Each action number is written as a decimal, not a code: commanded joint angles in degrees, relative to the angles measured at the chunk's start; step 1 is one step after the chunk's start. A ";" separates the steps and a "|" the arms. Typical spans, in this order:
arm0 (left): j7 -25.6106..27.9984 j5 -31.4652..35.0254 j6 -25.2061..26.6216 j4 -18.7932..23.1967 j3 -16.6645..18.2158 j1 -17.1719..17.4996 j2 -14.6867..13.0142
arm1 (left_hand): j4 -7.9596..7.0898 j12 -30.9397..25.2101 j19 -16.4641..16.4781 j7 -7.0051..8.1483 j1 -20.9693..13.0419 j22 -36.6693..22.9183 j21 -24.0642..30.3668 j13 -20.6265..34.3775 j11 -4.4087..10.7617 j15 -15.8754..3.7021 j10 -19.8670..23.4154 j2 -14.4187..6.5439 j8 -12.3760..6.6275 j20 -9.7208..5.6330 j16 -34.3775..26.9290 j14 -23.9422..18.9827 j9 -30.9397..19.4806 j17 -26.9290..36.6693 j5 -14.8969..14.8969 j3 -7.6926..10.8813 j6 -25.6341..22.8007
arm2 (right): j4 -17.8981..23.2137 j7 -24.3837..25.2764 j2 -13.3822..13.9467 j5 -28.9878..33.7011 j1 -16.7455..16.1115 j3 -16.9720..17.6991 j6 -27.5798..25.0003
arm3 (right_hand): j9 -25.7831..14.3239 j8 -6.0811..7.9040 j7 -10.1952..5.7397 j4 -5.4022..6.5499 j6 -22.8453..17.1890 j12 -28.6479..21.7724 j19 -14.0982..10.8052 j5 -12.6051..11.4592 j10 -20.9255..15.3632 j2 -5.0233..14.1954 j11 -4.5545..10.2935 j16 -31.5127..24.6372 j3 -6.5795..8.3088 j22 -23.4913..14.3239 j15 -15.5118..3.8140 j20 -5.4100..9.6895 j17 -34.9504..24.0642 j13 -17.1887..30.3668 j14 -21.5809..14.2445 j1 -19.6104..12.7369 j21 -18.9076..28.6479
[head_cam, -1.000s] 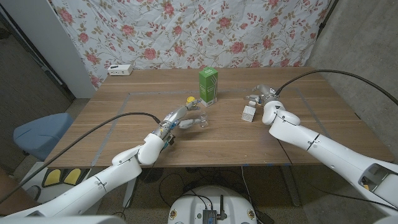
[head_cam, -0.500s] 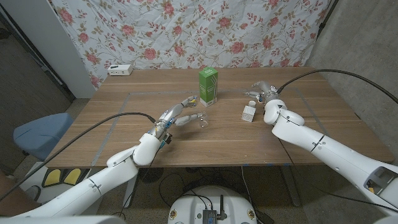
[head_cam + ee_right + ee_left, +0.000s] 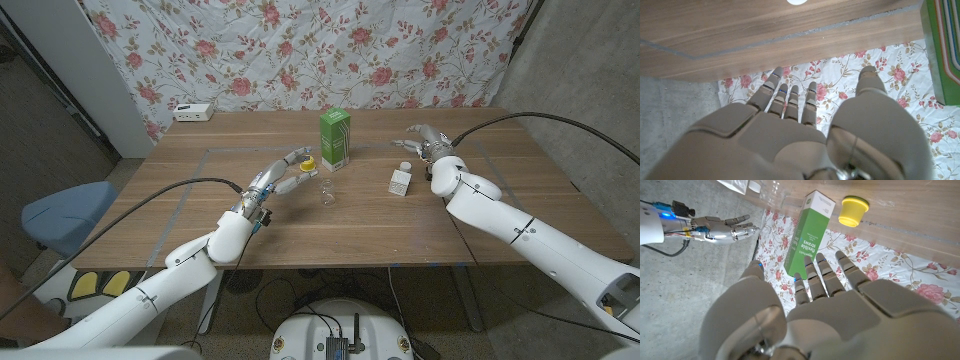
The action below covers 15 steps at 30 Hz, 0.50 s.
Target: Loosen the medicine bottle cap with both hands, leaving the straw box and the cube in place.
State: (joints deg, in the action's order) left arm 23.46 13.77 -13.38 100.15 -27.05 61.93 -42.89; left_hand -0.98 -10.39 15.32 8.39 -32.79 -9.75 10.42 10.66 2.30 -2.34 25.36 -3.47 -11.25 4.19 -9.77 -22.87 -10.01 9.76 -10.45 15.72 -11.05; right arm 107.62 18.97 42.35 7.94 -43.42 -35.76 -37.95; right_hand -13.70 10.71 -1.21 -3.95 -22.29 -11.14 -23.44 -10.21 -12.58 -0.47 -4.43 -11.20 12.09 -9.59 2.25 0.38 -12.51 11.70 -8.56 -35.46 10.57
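Left hand [image 3: 284, 178] spread (empty), bottle [image 3: 326, 192] beside it, right hand [image 3: 420, 140] spread, apart.

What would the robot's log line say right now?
left hand open, near yellow cap | right hand open, by cube | straw box upright | clear bottle unheld
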 commanded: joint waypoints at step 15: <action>0.78 -10.98 -6.07 -5.53 3.92 -0.96 6.43 | -1.54 -0.39 -0.40 -0.95 1.32 -0.12 0.29 0.13 -0.38 -0.31 -1.01 -3.38 0.15 0.06 -0.18 1.20 -0.11 0.02 -0.45 0.73 -1.21 | -4.93 1.04 1.05 -14.63 -8.07 12.52 22.27 | 2.60 0.14 -3.05 -0.70 4.74 -0.17 -0.62 -0.26 -0.57 3.29 0.21 -0.64 -1.89 0.01 -1.63 2.18 0.94 -0.76 -0.08 7.24 0.20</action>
State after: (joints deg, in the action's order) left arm 24.91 7.31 -17.64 96.89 -24.14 61.87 -39.20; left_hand -2.10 -10.62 15.32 7.60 -31.46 -9.74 10.42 10.67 1.96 -2.52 24.73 -6.15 -11.24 4.19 -9.77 -22.08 -10.01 9.59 -10.45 16.37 -11.83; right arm 105.48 20.93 42.93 -0.26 -48.49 -27.78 -25.36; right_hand -11.18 10.71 -2.85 -4.50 -18.39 -11.13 -23.99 -10.21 -13.01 2.46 -4.41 -11.48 10.58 -9.60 1.10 2.15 -11.45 10.91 -8.47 -29.42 10.57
